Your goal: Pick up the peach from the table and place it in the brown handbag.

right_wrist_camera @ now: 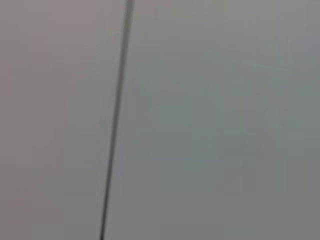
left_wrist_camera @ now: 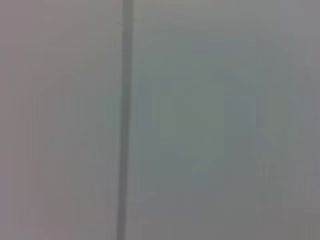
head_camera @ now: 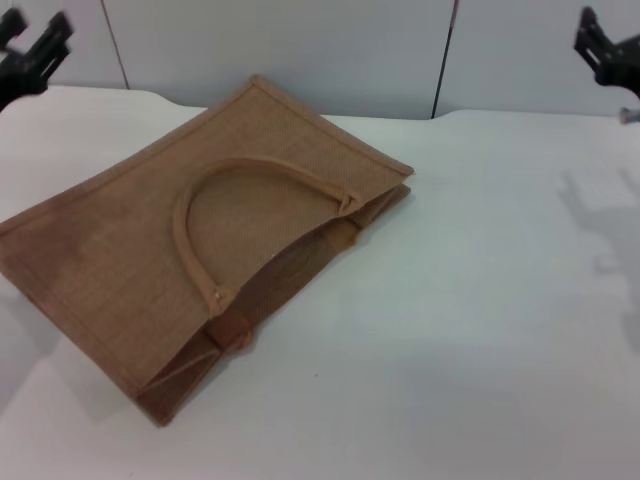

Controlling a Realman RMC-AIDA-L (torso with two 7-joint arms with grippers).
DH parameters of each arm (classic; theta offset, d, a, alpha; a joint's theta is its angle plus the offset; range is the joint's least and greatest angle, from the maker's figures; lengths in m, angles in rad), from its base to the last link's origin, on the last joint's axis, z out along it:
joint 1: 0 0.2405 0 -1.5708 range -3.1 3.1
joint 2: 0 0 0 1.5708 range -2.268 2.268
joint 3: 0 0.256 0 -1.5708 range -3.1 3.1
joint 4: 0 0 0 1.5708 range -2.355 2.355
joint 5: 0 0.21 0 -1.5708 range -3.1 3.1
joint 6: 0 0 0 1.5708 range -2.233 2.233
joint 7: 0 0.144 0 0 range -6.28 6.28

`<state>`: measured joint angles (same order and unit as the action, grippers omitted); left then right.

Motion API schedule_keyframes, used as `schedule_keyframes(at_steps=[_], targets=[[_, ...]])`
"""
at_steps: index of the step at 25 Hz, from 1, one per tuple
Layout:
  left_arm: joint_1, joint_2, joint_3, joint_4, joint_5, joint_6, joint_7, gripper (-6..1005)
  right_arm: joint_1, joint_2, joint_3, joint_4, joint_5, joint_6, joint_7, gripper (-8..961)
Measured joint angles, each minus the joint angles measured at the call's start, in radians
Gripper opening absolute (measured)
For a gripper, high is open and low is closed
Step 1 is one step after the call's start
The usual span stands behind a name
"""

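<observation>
A pale panelled wall backs the white desk (head_camera: 480, 300) in the head view. The brown handbag (head_camera: 150, 250) lies flat on its side at the desk's left, mouth toward the near right. No peach is visible anywhere. Were it found, I judge it light, matte and rounded, best gripped across its middle. The left gripper (head_camera: 30, 50) and right gripper (head_camera: 605, 45) hover high at the far corners; the left is part open, the right open. Both wrist views show only blank wall with a dark seam.

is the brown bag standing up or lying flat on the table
Lying flat: the brown handbag rests on its broad side on the table, one handle lying across its upper face, its mouth facing the right side.
</observation>
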<state>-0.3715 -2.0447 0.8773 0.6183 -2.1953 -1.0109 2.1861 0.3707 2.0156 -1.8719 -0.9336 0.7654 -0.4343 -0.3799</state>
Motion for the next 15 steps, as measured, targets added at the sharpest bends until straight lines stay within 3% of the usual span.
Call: schedule_keyframes(at_steps=[7, 15], targets=[[-0.031, 0.002, 0.000, -0.260, -0.239, -0.071, 0.288, 605, 0.023, 0.000, -0.040, 0.135, -0.002, -0.114, 0.106, 767], [-0.033, 0.003, -0.002, -0.313, -0.295, -0.090, 0.343, 604, 0.040, 0.000, -0.044, 0.196, -0.004, -0.144, 0.133, 767]])
